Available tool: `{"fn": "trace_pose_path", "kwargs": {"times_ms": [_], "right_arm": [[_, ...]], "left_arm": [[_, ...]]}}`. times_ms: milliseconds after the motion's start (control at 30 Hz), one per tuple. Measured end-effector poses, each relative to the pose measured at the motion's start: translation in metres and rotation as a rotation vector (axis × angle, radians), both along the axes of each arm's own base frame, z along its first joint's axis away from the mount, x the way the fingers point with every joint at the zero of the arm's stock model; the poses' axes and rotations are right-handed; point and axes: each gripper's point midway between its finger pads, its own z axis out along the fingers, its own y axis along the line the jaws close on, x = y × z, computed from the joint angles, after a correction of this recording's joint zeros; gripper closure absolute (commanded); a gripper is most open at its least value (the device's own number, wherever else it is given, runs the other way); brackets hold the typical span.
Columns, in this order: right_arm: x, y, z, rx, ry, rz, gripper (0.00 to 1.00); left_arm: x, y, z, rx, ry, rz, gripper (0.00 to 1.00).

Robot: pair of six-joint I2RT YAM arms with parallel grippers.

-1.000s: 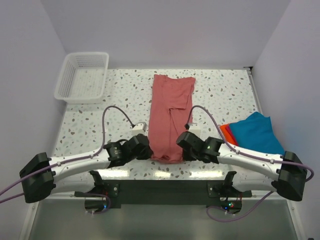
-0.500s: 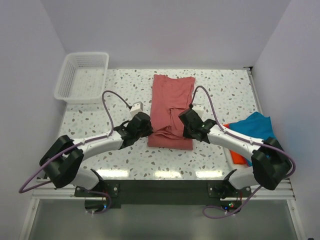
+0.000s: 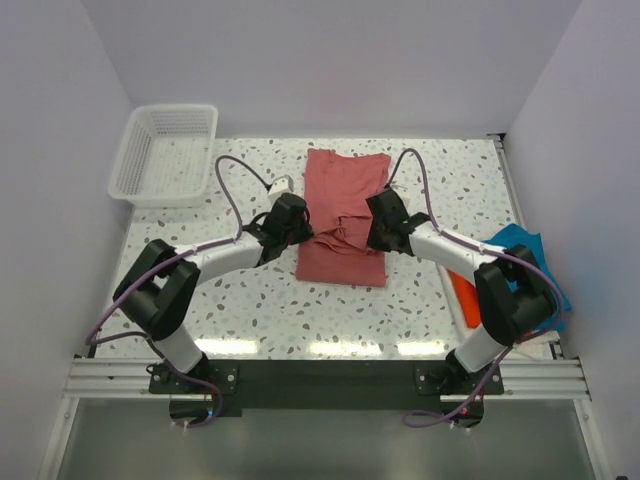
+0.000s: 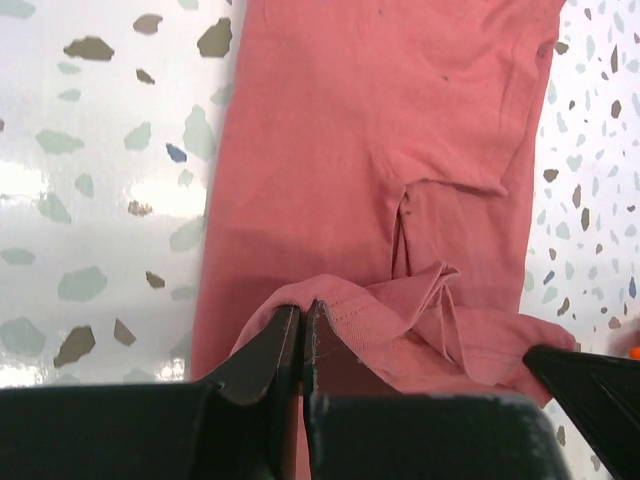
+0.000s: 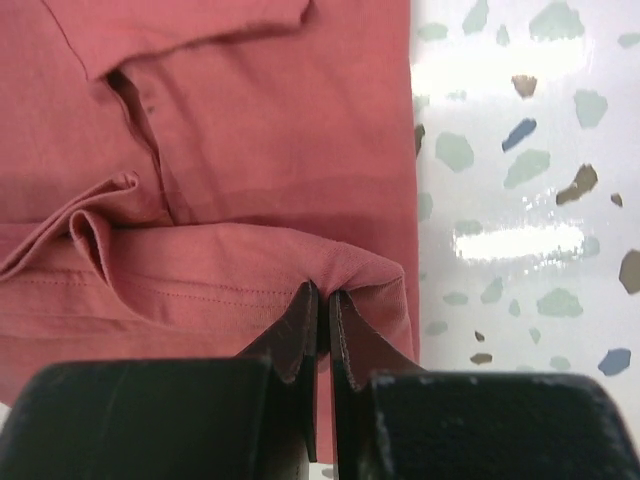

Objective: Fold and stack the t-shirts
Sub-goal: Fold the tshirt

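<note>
The salmon-red t-shirt [image 3: 343,210] lies lengthwise at the table's middle, its near hem lifted and folded over toward the far end. My left gripper [image 3: 293,228] is shut on the hem's left corner [image 4: 300,305]. My right gripper [image 3: 380,232] is shut on the hem's right corner [image 5: 322,288]. Both hold the hem above the shirt's middle, and the cloth between them sags in wrinkles. The teal-blue t-shirt [image 3: 525,245] and the bright orange t-shirt [image 3: 465,297] lie at the right edge, partly hidden by my right arm.
A white mesh basket [image 3: 165,153] stands at the far left corner. The speckled tabletop [image 3: 250,300] is bare on both sides of the shirt. Side walls close in on the left and right.
Both grippers have carried the shirt's near hem away from the front edge toward the far end, folding the shirt over itself. The arms have stretched out.
</note>
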Motion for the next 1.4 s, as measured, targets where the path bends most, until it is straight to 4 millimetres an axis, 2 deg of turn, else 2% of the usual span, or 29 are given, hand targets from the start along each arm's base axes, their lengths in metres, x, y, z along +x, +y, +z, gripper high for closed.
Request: {"fn": "trace_pose_path", "kwargs": {"times_ms": [200, 400, 433, 467, 500, 533, 567, 600, 633, 700, 733, 800, 867, 900, 933, 1000, 1033, 1067, 1133, 1200, 1300, 1400], "right_arm": [[0.030, 0.001, 0.002, 0.043, 0.006, -0.013, 1.00], [0.053, -0.007, -0.006, 0.097, 0.039, -0.039, 1.00], [0.057, -0.009, -0.008, 0.109, 0.046, -0.046, 1.00], [0.060, -0.012, -0.009, 0.120, 0.052, -0.052, 0.99], [0.063, -0.014, -0.010, 0.129, 0.056, -0.058, 0.87], [0.067, -0.016, -0.011, 0.142, 0.064, -0.062, 0.76], [0.070, -0.018, -0.012, 0.151, 0.067, -0.067, 0.66], [0.074, -0.019, -0.011, 0.162, 0.069, -0.075, 0.46], [0.078, -0.022, -0.011, 0.171, 0.069, -0.081, 0.37], [0.084, -0.027, -0.008, 0.190, 0.068, -0.076, 0.23], [0.086, -0.031, -0.006, 0.197, 0.068, -0.079, 0.22], [0.091, -0.041, -0.001, 0.192, 0.057, -0.086, 0.23], [0.089, -0.048, 0.005, 0.180, 0.051, -0.087, 0.27], [0.088, -0.050, 0.010, 0.174, 0.041, -0.084, 0.29], [0.084, -0.049, 0.016, 0.170, 0.033, -0.073, 0.33], [0.072, -0.041, 0.029, 0.151, 0.003, -0.044, 0.50], [0.063, -0.032, 0.035, 0.139, -0.017, -0.017, 0.56], [0.052, -0.022, 0.039, 0.132, -0.028, 0.017, 0.73], [0.031, 0.000, 0.040, 0.116, -0.037, 0.082, 0.85], [0.015, 0.018, 0.032, 0.098, -0.020, 0.136, 0.95], [0.006, 0.023, 0.009, 0.061, 0.030, 0.156, 0.97], [0.006, 0.017, -0.016, 0.015, 0.080, 0.140, 0.99]], "left_arm": [[0.031, -0.004, 0.004, -0.003, -0.011, -0.003, 1.00], [0.048, 0.005, -0.011, -0.009, 0.024, -0.012, 1.00], [0.051, 0.006, -0.014, -0.009, 0.031, -0.017, 0.96], [0.054, 0.006, -0.016, -0.010, 0.034, -0.023, 0.89], [0.057, 0.006, -0.018, -0.013, 0.036, -0.032, 0.79], [0.061, 0.006, -0.020, -0.014, 0.036, -0.044, 0.65], [0.064, 0.006, -0.020, -0.013, 0.033, -0.056, 0.59], [0.069, 0.007, -0.018, -0.018, 0.029, -0.059, 0.52], [0.072, 0.008, -0.016, -0.019, 0.024, -0.065, 0.40], [0.078, 0.015, -0.010, -0.024, 0.007, -0.062, 0.33], [0.081, 0.019, -0.006, -0.023, -0.002, -0.058, 0.33], [0.082, 0.027, 0.007, -0.026, -0.028, -0.048, 0.36], [0.081, 0.033, 0.028, -0.037, -0.065, -0.037, 0.44], [0.078, 0.034, 0.038, -0.044, -0.084, -0.037, 0.57], [0.074, 0.034, 0.048, -0.056, -0.102, -0.038, 0.63], [0.063, 0.031, 0.064, -0.068, -0.133, -0.055, 0.74], [0.056, 0.026, 0.069, -0.073, -0.143, -0.068, 0.85], [0.051, 0.022, 0.070, -0.076, -0.143, -0.080, 0.89], [0.037, 0.008, 0.064, -0.071, -0.131, -0.117, 0.98], [0.023, -0.005, 0.049, -0.052, -0.097, -0.154, 1.00], [0.008, -0.024, 0.022, -0.023, -0.041, -0.207, 1.00], [0.002, -0.031, -0.010, 0.019, 0.032, -0.226, 1.00]]}}
